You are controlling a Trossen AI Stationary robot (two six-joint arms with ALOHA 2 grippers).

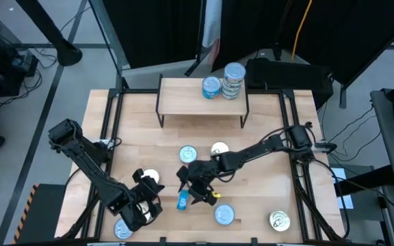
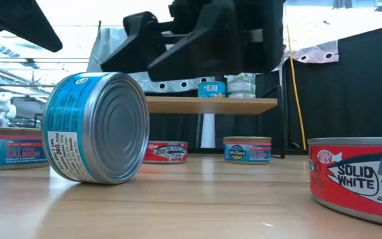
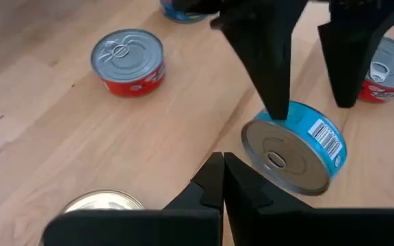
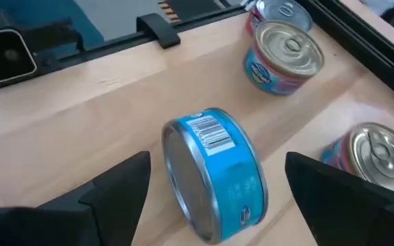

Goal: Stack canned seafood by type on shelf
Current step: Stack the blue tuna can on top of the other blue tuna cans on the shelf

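A blue-sided tin (image 4: 214, 174) stands on its curved side on the table, near the middle of the front half (image 1: 182, 200). My right gripper (image 1: 193, 191) is open. Its two fingers (image 4: 115, 184) stand on either side of this tin with a gap showing on each side. My left gripper (image 3: 222, 179) is shut with nothing in it, a little to the tin's left (image 1: 153, 203). The shelf (image 1: 183, 101) stands at the far middle. It bears a single blue tin (image 1: 211, 87) and a taller stack of tins (image 1: 233, 80).
Loose tins lie flat around: two at mid-table (image 1: 188, 154) (image 1: 219, 149), a cream-lidded one (image 1: 150, 178) by my left gripper, two at the near left (image 1: 122, 229), two at the near right (image 1: 224, 214) (image 1: 279, 220). Black rails (image 1: 299, 171) run along the table's sides.
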